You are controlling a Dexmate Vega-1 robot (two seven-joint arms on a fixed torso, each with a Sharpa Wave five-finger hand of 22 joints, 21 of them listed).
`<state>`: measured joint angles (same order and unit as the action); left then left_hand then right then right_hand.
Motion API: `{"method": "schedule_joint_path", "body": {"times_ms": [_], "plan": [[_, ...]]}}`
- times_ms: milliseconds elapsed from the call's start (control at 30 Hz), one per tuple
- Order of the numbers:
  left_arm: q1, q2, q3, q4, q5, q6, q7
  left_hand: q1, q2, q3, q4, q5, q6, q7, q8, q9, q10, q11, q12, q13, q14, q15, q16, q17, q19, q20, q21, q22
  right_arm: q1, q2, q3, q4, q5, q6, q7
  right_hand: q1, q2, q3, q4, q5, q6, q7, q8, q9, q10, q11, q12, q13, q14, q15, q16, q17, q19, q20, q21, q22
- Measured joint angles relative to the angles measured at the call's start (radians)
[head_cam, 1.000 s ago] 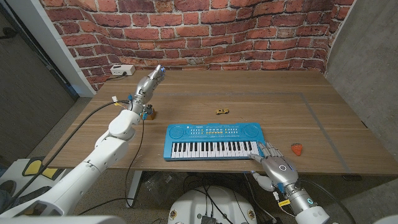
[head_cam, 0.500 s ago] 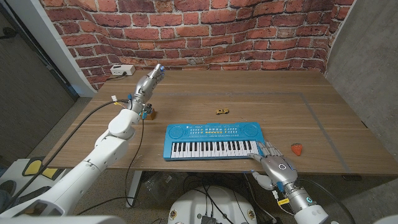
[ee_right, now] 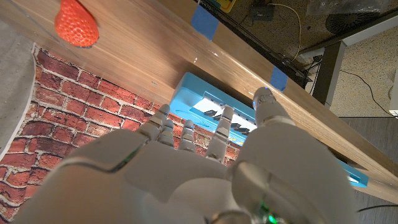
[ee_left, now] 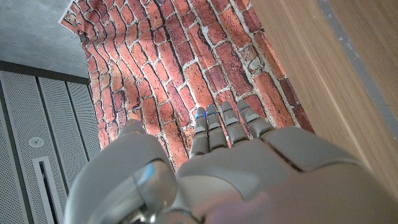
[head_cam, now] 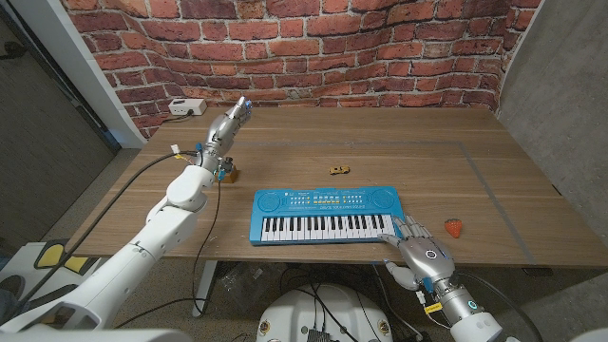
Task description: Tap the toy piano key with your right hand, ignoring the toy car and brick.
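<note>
The blue toy piano (head_cam: 326,215) lies near the table's front edge, its white and black keys facing me. My right hand (head_cam: 420,253) is at the piano's front right corner, fingers spread and reaching over the rightmost keys; the right wrist view shows the fingertips (ee_right: 225,114) against the blue piano (ee_right: 205,99), and I cannot tell whether one presses a key. It holds nothing. A small yellow toy car (head_cam: 337,170) sits behind the piano. A small brown brick (head_cam: 228,172) lies at the left, beside my left forearm. My left hand (head_cam: 231,122) is raised with straight fingers (ee_left: 214,127), empty.
A red toy strawberry (head_cam: 455,227) lies just right of my right hand, also the strawberry (ee_right: 76,25) in the wrist view. A white power box (head_cam: 186,107) with a cable sits at the back left. A brick wall (head_cam: 285,47) closes off the table's far side.
</note>
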<state>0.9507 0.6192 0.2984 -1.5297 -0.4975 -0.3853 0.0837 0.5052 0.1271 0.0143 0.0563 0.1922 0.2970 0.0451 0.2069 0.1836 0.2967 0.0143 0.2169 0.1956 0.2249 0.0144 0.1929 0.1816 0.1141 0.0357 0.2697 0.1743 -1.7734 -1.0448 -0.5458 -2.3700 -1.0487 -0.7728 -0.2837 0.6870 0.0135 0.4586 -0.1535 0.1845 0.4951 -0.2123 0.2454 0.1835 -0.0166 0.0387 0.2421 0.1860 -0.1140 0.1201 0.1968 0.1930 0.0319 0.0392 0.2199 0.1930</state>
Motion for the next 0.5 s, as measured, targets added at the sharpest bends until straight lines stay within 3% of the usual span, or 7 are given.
{"method": "schedule_joint_path", "body": {"times_ms": [500], "plan": [[-0.002, -0.014, 0.004, 0.013, 0.0, -0.009, 0.006, 0.0, 0.0, 0.0, 0.0, 0.0, 0.007, -0.004, 0.0, 0.0, 0.0, 0.0, 0.0, 0.0, 0.009, -0.002, 0.0, 0.0, 0.006, 0.006, -0.004, 0.0, -0.013, -0.023, 0.013, -0.024, -0.015, -0.026, 0.007, 0.0, 0.0, 0.004, -0.004, 0.0, -0.01, 0.009, -0.01, 0.004, 0.011, 0.0, 0.0, 0.0, 0.0, 0.0, 0.0, 0.0, 0.0, 0.0, 0.007, 0.0]]}}
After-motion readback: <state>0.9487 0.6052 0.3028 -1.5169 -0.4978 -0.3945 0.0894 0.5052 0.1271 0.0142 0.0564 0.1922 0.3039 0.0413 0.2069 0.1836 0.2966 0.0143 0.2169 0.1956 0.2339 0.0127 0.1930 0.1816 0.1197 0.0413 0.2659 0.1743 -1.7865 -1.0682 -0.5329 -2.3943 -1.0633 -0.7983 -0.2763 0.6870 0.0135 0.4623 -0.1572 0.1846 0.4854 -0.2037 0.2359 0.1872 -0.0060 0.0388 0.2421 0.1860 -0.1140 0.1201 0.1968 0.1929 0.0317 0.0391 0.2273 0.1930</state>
